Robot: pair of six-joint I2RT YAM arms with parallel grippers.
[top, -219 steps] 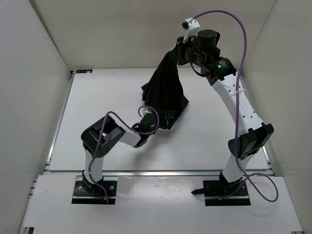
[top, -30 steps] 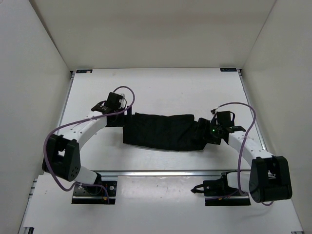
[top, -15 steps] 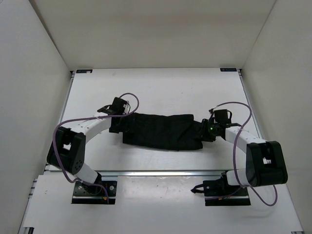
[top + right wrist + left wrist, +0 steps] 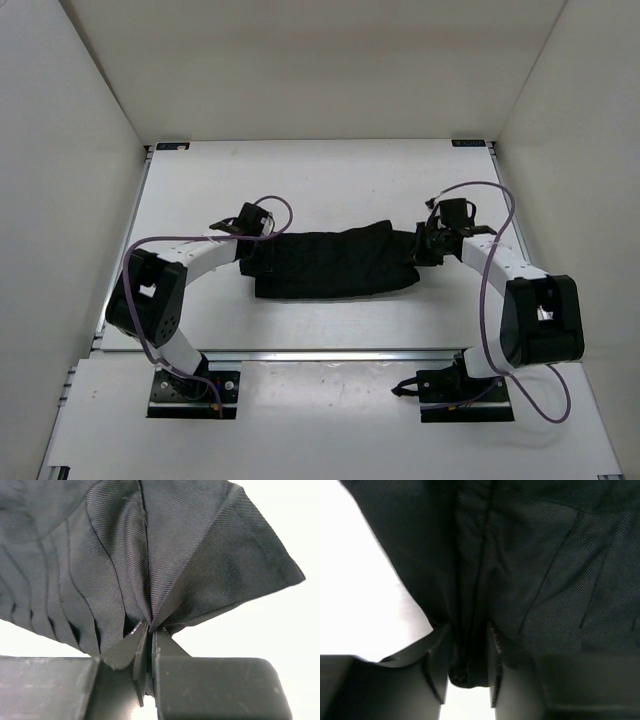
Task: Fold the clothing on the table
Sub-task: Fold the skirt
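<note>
A small dark corner bracket [image 4: 171,146] sits at the upper left of the top view, just under the back panel. A matching dark clip [image 4: 471,143] sits at the upper right, level with it. A white front board [image 4: 320,425] runs across the bottom of the frame, and two black mounting plates lie flat on it well apart, the left plate [image 4: 160,402] at lower left and the right plate [image 4: 500,406] at lower right, while a short piece of silver framing [image 4: 56,471] shows in the bottom left corner.
</note>
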